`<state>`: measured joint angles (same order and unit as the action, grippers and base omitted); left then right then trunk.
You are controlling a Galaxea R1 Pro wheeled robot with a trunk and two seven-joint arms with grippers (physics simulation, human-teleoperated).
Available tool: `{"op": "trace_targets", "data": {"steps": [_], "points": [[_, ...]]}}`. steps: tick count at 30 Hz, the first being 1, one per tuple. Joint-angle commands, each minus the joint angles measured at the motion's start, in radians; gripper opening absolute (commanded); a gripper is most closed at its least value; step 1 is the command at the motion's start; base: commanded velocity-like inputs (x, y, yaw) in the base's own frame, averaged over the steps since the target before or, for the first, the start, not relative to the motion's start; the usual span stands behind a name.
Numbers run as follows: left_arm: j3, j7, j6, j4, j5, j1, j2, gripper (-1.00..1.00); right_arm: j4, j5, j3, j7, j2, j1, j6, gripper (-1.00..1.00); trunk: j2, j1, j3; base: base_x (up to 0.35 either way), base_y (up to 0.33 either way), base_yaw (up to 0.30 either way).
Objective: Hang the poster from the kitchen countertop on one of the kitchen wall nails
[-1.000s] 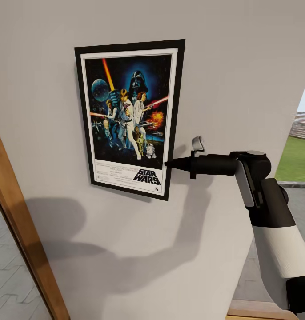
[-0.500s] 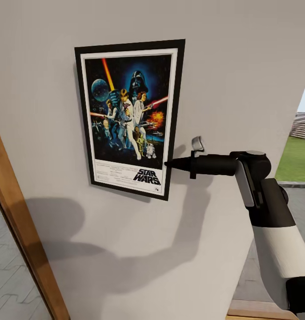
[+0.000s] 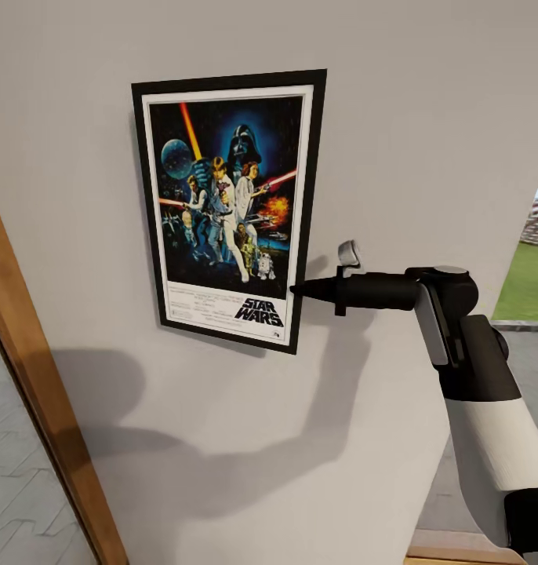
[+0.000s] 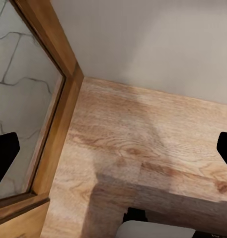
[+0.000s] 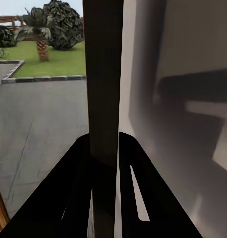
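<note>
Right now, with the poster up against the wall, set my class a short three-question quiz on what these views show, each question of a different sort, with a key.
1. True or false: the right hand is clamped on the right edge of the poster.
2. Multiple choice: in the left wrist view, what lies beneath the left hand? A) a wooden floor B) a sink C) a dark dining table
3. Fill in: in the head view, the strip running along the left of the wall is a ____ frame.

Key: 1 true; the right wrist view shows its fingers closed on the frame's edge. 2 A. 3 wooden.
</note>
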<state>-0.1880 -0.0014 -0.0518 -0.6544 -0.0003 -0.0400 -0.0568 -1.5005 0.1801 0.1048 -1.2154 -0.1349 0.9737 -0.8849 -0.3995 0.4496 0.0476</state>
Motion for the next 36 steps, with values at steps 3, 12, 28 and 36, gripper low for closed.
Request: {"op": "trace_targets", "data": {"steps": [3,12,28,36], "points": [[-0.001,0.0,-0.002,-0.001,-0.001,0.0,0.001,1.0,0.0,0.006,0.001,-0.001,0.0,0.0,-0.008,-1.0,-0.001,0.0,0.0,0.0,0.01,0.0],[-0.001,0.0,-0.002,-0.001,-0.001,0.0,0.0,1.0,0.0,0.006,0.001,-0.001,-0.002,0.0,-0.008,-1.0,-0.001,0.0,0.0,0.0,0.002,0.0],[-0.002,0.0,-0.001,-0.001,-0.001,-0.001,0.0,1.0,0.0,0.006,0.001,-0.001,-0.002,0.0,-0.008,-1.0,-0.001,0.0,0.0,0.088,0.0,0.0],[-0.002,0.0,-0.002,-0.001,-0.001,-0.001,0.0,1.0,0.0,0.005,0.001,-0.001,-0.002,0.0,-0.008,-1.0,-0.001,0.0,0.0,0.045,0.0,0.0]]}}
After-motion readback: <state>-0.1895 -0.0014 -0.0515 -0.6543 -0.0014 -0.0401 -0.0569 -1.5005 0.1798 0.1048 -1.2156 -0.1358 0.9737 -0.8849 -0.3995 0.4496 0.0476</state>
